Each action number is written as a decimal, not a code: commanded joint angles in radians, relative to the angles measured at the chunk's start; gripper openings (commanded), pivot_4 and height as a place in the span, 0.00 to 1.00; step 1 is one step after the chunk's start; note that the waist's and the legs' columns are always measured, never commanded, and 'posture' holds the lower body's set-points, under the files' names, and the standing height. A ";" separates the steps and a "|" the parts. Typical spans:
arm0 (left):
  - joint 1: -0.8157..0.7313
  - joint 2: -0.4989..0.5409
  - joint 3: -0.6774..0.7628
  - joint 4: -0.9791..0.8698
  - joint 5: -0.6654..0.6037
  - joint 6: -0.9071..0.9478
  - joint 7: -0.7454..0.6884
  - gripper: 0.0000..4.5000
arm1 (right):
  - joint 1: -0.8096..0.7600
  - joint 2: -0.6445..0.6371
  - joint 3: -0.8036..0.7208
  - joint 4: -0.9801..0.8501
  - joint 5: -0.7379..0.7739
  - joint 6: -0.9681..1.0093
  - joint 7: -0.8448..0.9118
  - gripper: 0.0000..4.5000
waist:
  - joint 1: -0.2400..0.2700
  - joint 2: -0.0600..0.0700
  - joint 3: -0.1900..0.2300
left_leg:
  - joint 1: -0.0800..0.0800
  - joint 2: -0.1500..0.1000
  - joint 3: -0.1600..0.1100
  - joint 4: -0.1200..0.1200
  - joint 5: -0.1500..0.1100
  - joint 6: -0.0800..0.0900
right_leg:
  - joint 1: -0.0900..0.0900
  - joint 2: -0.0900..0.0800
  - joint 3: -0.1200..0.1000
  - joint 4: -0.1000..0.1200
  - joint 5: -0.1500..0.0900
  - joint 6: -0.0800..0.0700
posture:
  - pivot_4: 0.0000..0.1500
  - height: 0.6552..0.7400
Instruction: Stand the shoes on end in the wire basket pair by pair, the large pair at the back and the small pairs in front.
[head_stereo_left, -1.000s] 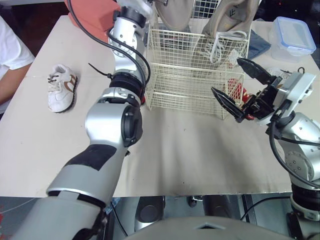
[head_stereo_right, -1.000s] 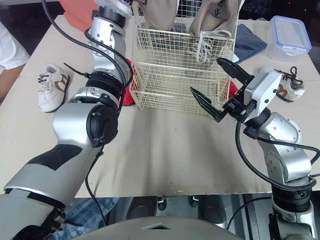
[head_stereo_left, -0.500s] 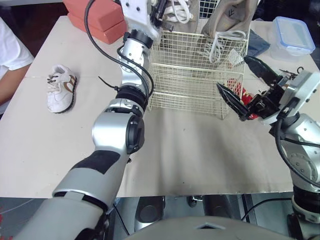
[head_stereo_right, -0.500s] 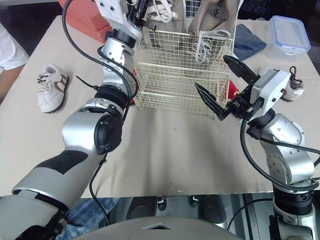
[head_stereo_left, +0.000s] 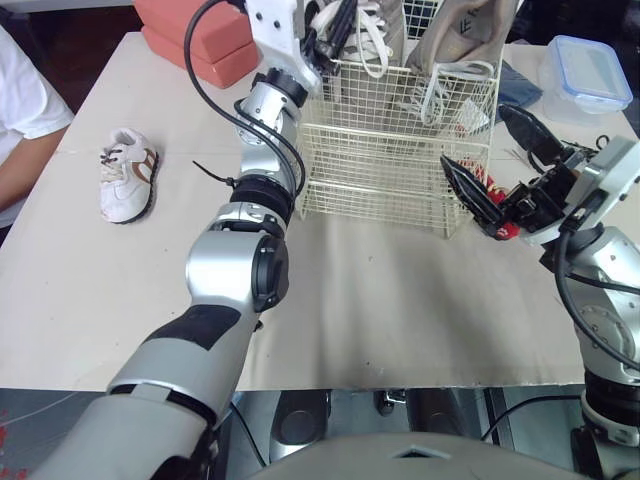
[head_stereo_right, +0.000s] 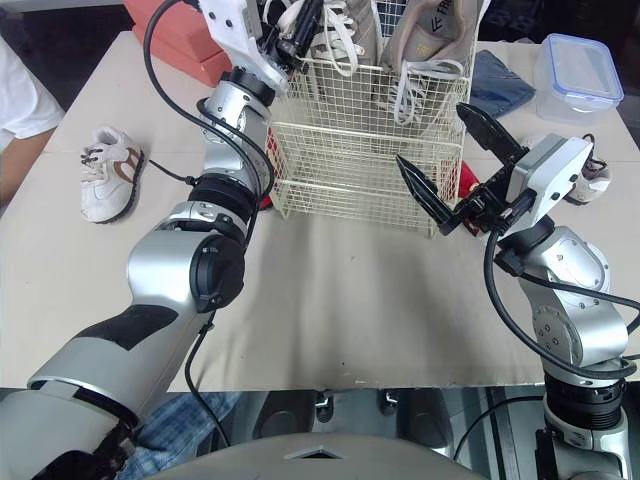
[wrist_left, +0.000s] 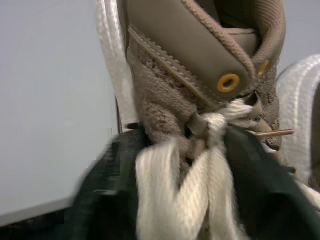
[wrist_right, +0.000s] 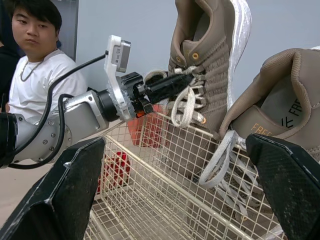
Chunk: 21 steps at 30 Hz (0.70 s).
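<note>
From the head camera, we see the cream wire basket (head_stereo_left: 390, 150), a boxy grid of thin rods, on the pale table (head_stereo_left: 380, 300). Two large tan shoes stand on end at its back. The left gripper (head_stereo_left: 325, 25) is letting go of the white laces of the left tan shoe (head_stereo_left: 375, 25). The right tan shoe (head_stereo_left: 455, 40) leans beside it, its laces hanging over the rim. The right gripper (head_stereo_left: 497, 160) hovers at the basket's front right corner with its fingers spread wide, and a red shoe (head_stereo_left: 490, 195) lies behind it. A small white shoe (head_stereo_left: 125, 185) with brown stripes lies well apart on the left.

The left wrist view shows coarse knit fabric, a smooth leather collar with a brass eyelet (wrist_left: 227, 82) and flat woven laces (wrist_left: 200, 195) loose between the parted black fingers (wrist_left: 105, 190).

In the right wrist view, two broad, pebbled black pads (wrist_right: 60, 195) frame the basket, empty-handed.

A second ago the left tan shoe showed us its plain side. Now its laces face forward, and the right gripper has eased slightly away from the basket.
</note>
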<state>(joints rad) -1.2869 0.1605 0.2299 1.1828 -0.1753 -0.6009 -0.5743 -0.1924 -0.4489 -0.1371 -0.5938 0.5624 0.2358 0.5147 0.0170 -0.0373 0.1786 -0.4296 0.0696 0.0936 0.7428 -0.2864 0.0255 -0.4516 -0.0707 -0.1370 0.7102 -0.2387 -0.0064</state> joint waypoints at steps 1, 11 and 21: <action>0.020 -0.003 -0.005 -0.058 -0.016 0.021 -0.030 0.99 | -0.002 -0.002 -0.026 -0.035 0.006 -0.021 -0.004 1.00 | 0.000 0.000 0.000 | 0.000 0.000 0.000 0.000 0.000 0.000 | 0.000 0.000 0.000 0.000 0.000 0.000 | 1.00 0.36; 0.291 0.001 -0.071 -0.596 -0.049 0.270 -0.013 0.99 | 0.000 0.004 -0.021 -0.028 0.004 -0.027 0.000 1.00 | -0.005 0.002 -0.001 | 0.001 0.002 0.000 0.000 0.000 0.000 | 0.000 0.000 0.002 0.001 0.000 0.000 | 1.00 0.36; 0.536 0.039 -0.112 -1.104 -0.092 0.636 0.080 0.99 | 0.004 0.003 -0.022 -0.013 0.002 -0.034 0.012 1.00 | -0.001 0.002 -0.001 | 0.001 0.003 -0.005 0.000 0.000 0.000 | 0.000 0.000 0.006 0.000 0.000 0.000 | 1.00 0.36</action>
<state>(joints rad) -0.7563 0.1931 0.1360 0.1716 -0.2420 -0.0051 -0.5033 -0.1841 -0.4441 -0.1354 -0.5862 0.5582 0.2274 0.5214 0.0156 -0.0355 0.1780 -0.4283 0.0722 0.0887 0.7423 -0.2863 0.0253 -0.4515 -0.0706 -0.1307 0.7106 -0.2385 -0.0068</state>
